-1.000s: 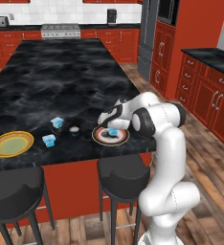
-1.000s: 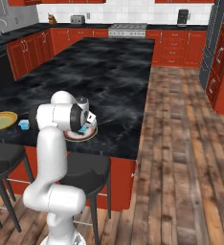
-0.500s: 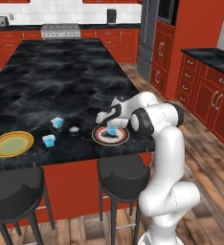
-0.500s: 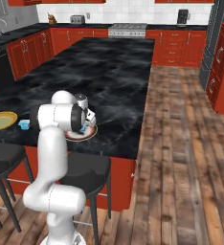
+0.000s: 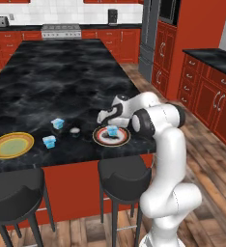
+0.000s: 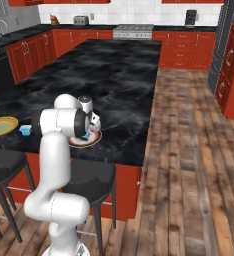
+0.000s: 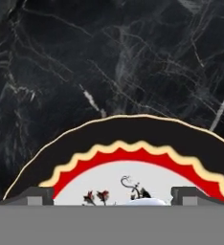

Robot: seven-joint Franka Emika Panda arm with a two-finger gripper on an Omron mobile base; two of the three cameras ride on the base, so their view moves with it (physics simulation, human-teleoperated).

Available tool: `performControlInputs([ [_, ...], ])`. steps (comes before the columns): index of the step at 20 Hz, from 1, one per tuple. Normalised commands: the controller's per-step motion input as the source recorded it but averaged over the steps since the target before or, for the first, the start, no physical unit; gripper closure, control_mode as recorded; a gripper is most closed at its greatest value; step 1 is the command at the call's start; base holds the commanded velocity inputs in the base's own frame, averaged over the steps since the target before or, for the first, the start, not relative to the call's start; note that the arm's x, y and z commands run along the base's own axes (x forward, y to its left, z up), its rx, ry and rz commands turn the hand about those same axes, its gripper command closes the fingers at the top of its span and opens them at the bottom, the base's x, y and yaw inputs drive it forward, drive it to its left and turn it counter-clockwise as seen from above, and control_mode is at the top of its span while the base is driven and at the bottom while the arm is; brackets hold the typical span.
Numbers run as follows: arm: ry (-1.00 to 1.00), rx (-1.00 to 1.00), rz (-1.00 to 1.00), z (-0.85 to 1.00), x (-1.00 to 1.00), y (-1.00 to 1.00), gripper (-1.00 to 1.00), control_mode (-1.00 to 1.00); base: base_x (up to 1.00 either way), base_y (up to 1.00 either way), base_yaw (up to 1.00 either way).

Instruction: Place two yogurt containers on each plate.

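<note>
- Lettering: none can be read on any tub or plate; the white-centred plate (image 7: 133, 143) carries only small red and dark flower-like marks at its middle, a scalloped red band and a dark outer ring edged in cream.
- Black marble-patterned island counter (image 5: 57, 77) serves as the landmark; all task things sit along its near edge, above the two black round stools (image 5: 124, 176).
- Red-rimmed round plate (image 5: 112, 136) lies close to the counter's near edge, towards its right corner, and one small light-blue yogurt tub with a whitish top (image 5: 113, 130) stands on it.
- White arm's two-finger gripper (image 5: 103, 117) hangs just above the far left side of that plate, beside the tub; in the hand view the two dark fingertips (image 7: 37, 195) stand wide apart with the tub's whitish top showing between them, but it holds nothing.
- Second light-blue tub (image 5: 58, 123) stands on the bare counter left of the red-rimmed plate; a third (image 5: 49, 141) stands nearer the counter's edge, between the two plates.
- Small dark round object (image 5: 75, 130) rests on the counter between the second tub and the red-rimmed plate; what it is cannot be told.
- Yellow-rimmed round plate with a green centre (image 5: 11, 144) lies at the counter's near left edge, nothing on it.
- Open marble stretches from the plates to the counter's far end.
</note>
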Motion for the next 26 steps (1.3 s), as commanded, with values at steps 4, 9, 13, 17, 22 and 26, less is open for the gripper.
performControlInputs([
  [4, 0.0, 0.0, 0.0, 0.38, -0.02, -0.31, -1.0, -1.0, 0.0, 0.0, 0.0],
  [9, -0.05, 0.0, 0.02, 0.72, -0.32, 0.09, -1.0, -1.0, 0.0, 0.0, 0.0],
  [13, -0.03, -0.02, 0.17, 0.41, -0.69, 0.94, -1.0, -1.0, 0.0, 0.0, 0.0],
  [17, 0.0, -0.04, 0.2, 0.32, -0.49, 1.0, -1.0, -1.0, 0.0, 0.0, 0.0],
  [22, 0.0, -0.02, 0.2, 0.15, -0.19, 0.92, -1.0, -1.0, 0.0, 0.0, 0.0],
  [26, 0.0, -0.1, 0.14, 0.0, 0.0, 0.82, -1.0, -1.0, 0.0, 0.0, 0.0],
])
